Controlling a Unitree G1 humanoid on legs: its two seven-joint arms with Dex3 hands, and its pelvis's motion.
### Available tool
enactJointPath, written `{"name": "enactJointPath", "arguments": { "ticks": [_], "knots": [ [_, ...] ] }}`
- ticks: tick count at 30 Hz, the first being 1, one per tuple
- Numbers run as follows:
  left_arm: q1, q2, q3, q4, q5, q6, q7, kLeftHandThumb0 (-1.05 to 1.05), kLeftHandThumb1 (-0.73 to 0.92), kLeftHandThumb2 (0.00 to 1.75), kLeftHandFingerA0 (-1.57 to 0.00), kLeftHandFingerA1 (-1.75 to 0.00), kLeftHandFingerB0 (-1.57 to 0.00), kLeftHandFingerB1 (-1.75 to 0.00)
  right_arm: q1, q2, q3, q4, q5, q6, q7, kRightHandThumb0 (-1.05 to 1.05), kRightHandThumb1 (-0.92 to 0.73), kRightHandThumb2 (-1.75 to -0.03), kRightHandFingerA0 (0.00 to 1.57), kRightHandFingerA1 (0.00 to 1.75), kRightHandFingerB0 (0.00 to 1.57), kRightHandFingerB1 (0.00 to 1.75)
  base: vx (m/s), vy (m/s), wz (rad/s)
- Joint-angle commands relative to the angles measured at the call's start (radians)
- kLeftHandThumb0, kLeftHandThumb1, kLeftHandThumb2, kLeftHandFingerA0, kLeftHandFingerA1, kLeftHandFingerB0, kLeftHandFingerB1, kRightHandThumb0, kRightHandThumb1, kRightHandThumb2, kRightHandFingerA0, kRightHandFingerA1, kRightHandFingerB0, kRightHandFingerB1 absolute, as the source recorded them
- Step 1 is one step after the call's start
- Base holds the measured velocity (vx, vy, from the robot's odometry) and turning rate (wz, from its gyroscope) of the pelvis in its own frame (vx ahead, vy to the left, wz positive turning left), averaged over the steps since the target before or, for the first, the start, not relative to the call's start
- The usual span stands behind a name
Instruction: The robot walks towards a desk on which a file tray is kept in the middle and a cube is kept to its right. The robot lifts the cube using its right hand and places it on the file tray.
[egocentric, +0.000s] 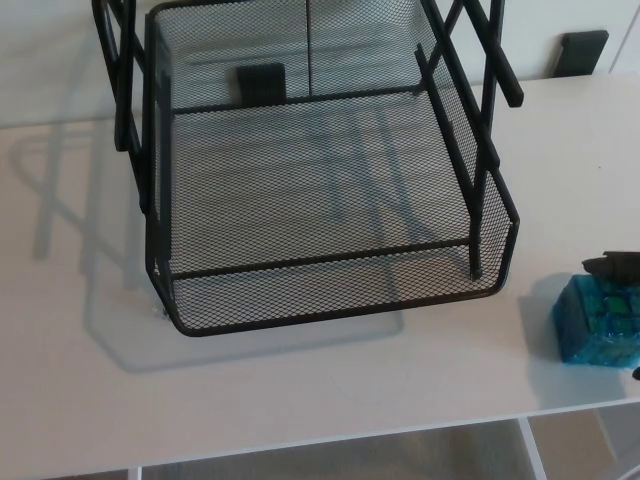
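A black wire-mesh file tray stands in the middle of the white desk, with nothing inside it. The blue-green patterned cube rests on the desk to the tray's right, near the picture's right edge. Only two small black parts of my right hand show, one at the cube's far top edge and a tip at its near right side. Most of that hand is cut off by the frame. My left hand does not show.
Black crossed bars of the tray's frame rise along its left and right sides. The desk's front edge runs along the bottom. A black block sits at the desk's back right.
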Motion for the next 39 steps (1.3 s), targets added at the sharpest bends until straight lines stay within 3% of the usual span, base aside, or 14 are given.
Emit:
{"name": "enactJointPath", "arguments": {
  "ticks": [1,2,4,7,8,10,13,20,22,25,27,28,31,39],
  "knots": [
    [0.003,0.022,-0.006,0.001,0.014,-0.066,0.028,-1.05,0.92,0.69,-0.19,-1.01,-0.16,-0.88,0.051,0.031,0.044,0.045,-0.201,-0.094,-0.295,-0.41,-0.60,-0.58,0.51,0.92,0.20,0.28,0.00,0.000,0.00],
    [0.000,0.020,-0.004,0.007,0.012,-0.068,0.032,-1.05,0.92,0.69,-0.19,-1.01,-0.16,-0.88,0.056,0.036,0.049,0.053,-0.220,-0.106,-0.343,-0.41,-0.60,-0.58,0.51,0.92,0.20,0.28,0.00,0.000,0.00],
    [0.001,0.020,-0.007,0.005,0.016,-0.068,0.036,-1.05,0.92,0.71,-0.19,-1.12,-0.16,-0.93,0.067,0.057,0.054,0.083,-0.237,-0.146,-0.444,-0.32,-0.67,-0.63,0.69,1.46,0.31,0.37,0.00,0.000,0.00],
    [0.005,0.019,-0.007,0.006,0.016,-0.070,0.039,-1.05,0.92,0.71,-0.19,-1.12,-0.16,-0.93,0.078,0.058,0.053,0.088,-0.239,-0.166,-0.476,-0.32,-0.67,-0.63,0.69,1.46,0.31,0.37,0.00,0.000,0.00],
    [0.002,0.017,0.001,0.007,0.008,-0.069,0.039,-1.05,0.91,0.71,-0.21,-1.11,-0.17,-0.92,0.090,0.078,0.056,0.103,-0.260,-0.166,-0.555,-0.29,-0.68,-0.60,0.86,1.44,0.43,0.39,0.00,0.000,0.00],
    [-0.002,0.014,0.013,0.012,-0.004,-0.070,0.035,-1.05,0.92,0.66,-0.27,-1.04,-0.18,-0.89,0.108,0.127,0.059,0.143,-0.274,-0.170,-0.676,-0.24,-0.71,-0.63,0.85,1.39,0.53,0.45,0.00,0.000,0.00],
    [-0.004,0.010,0.011,0.009,-0.002,-0.079,0.036,-1.05,0.92,0.68,-0.27,-1.05,-0.17,-0.91,0.122,0.203,0.063,0.146,-0.292,-0.101,-0.755,-0.28,-0.74,-0.62,0.83,1.57,0.58,0.50,0.00,0.000,0.00],
    [-0.010,0.006,0.009,0.005,0.004,-0.093,0.066,-1.05,0.92,0.70,-0.32,-1.06,-0.19,-0.93,0.138,0.283,0.037,0.139,-0.233,-0.095,-0.754,-0.21,-0.78,-0.65,0.77,1.60,0.61,0.50,0.00,0.000,0.00],
    [-0.011,0.008,0.003,0.005,0.011,-0.102,0.068,-1.05,0.92,0.71,-0.34,-1.08,-0.17,-0.95,0.139,0.282,0.026,0.149,-0.222,-0.111,-0.758,-0.16,-0.79,-0.74,0.86,1.55,0.82,0.63,0.00,0.000,0.00],
    [-0.014,0.013,-0.007,0.006,0.024,-0.113,0.075,-1.05,0.92,0.74,-0.35,-1.04,-0.19,-0.89,0.137,0.282,0.017,0.152,-0.224,-0.103,-0.760,-0.16,-0.78,-0.76,0.90,1.44,0.86,0.68,0.00,0.000,0.00],
    [-0.009,0.013,0.000,-0.010,0.012,-0.103,0.061,-1.05,0.92,0.73,-0.32,-1.12,-0.18,-0.97,0.144,0.274,-0.006,0.151,-0.212,-0.107,-0.769,-0.13,-0.71,-0.82,0.95,1.42,0.91,0.90,0.00,0.000,0.00],
    [-0.011,0.012,0.005,-0.017,0.007,-0.100,0.061,-1.01,0.70,1.28,-0.46,-0.96,-0.22,-0.78,0.151,0.268,-0.028,0.134,-0.201,-0.098,-0.760,-0.13,-0.71,-0.83,0.89,1.54,0.83,1.09,0.00,0.000,0.00],
    [-0.009,0.011,0.008,-0.017,0.005,-0.100,0.074,-1.05,0.69,1.28,-0.56,-1.04,-0.25,-0.80,0.156,0.256,-0.060,0.116,-0.193,-0.098,-0.755,-0.16,-0.75,-0.75,0.84,1.66,0.71,1.23,0.00,0.000,0.00],
    [-0.010,0.020,0.016,-0.018,-0.003,-0.086,0.055,-1.05,0.71,1.29,-0.49,-0.97,-0.20,-0.76,0.157,0.155,-0.231,0.036,-0.139,-0.175,-0.742,-0.17,-0.74,-0.78,0.89,1.49,0.83,1.00,0.00,0.000,0.00]
  ]
}}
